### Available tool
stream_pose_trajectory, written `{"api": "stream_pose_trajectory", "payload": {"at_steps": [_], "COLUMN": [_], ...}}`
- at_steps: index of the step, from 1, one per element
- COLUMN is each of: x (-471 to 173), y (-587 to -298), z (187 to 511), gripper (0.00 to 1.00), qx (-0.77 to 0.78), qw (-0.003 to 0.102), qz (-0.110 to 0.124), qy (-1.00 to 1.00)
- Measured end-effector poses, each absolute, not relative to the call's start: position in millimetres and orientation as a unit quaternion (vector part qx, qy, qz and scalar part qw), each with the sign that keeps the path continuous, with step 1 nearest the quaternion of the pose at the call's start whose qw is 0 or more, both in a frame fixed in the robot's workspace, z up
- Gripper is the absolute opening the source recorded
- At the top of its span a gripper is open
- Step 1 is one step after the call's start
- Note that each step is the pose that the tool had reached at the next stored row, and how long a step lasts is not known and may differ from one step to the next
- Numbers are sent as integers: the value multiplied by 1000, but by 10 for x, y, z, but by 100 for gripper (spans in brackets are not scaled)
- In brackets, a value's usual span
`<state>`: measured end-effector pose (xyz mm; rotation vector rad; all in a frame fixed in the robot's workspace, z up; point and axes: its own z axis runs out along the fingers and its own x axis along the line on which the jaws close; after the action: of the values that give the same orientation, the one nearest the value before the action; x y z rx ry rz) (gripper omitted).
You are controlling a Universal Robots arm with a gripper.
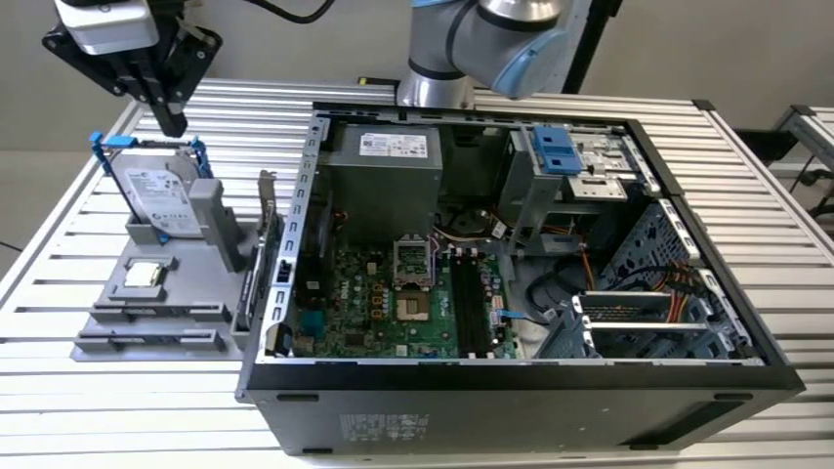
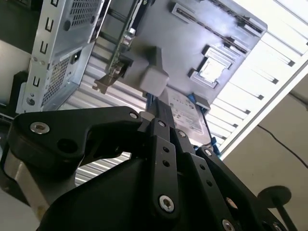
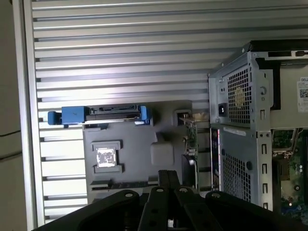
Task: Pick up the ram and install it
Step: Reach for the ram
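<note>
The ram (image 1: 261, 259) is a thin stick standing on edge in the grey holder (image 1: 156, 303), in the long low slots at its near end. The first wrist view shows the ram (image 3: 191, 139) edge-on, and the second wrist view shows the ram (image 2: 122, 43) near the top of the picture. My gripper (image 1: 171, 115) hangs high over the holder's far end, above the hard drive, well apart from the ram. Its dark fingers are shut together with nothing between them, as seen of the gripper (image 3: 168, 174) and the gripper (image 2: 155, 111) in both wrist views.
A silver hard drive in a blue bracket (image 1: 163, 191) stands upright on the holder. A small square processor chip (image 1: 144, 276) lies in a recess of it. Inside the case, the motherboard (image 1: 378, 303) carries long black slots (image 1: 470, 303). The slatted metal table (image 1: 78, 391) runs around everything.
</note>
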<state>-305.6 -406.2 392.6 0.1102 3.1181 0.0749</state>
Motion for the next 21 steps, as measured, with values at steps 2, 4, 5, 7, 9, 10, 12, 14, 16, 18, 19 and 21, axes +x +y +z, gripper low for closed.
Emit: {"api": "stream_pose_trajectory", "payload": {"at_steps": [2,4,5,7,9,10,12,14,16,18,19,21], "x": [-3096,-3138,-3158,-3201,-3247,-3269,-3312,-3354,-3397,-3437,-3458,-3496], "y": [-4065,-4067,-4068,-4071,-4073,-4074,-4076,-4078,-4080,-4082,-4082,-4083], "z": [3926,3926,3926,3926,3926,3926,3926,3926,3926,3926,3926,3926], "gripper": [0,0,0,0,0,0,0,0,0,0,0,0], "qx": [35,35,35,35,35,35,35,35,35,35,35,35], "qw": [10,10,10,10,10,10,10,10,10,10,10,10], "qz": [24,24,24,24,24,24,24,24,24,24,24,24], "qy": [999,999,999,999,999,999,999,999,999,999,999,999]}}
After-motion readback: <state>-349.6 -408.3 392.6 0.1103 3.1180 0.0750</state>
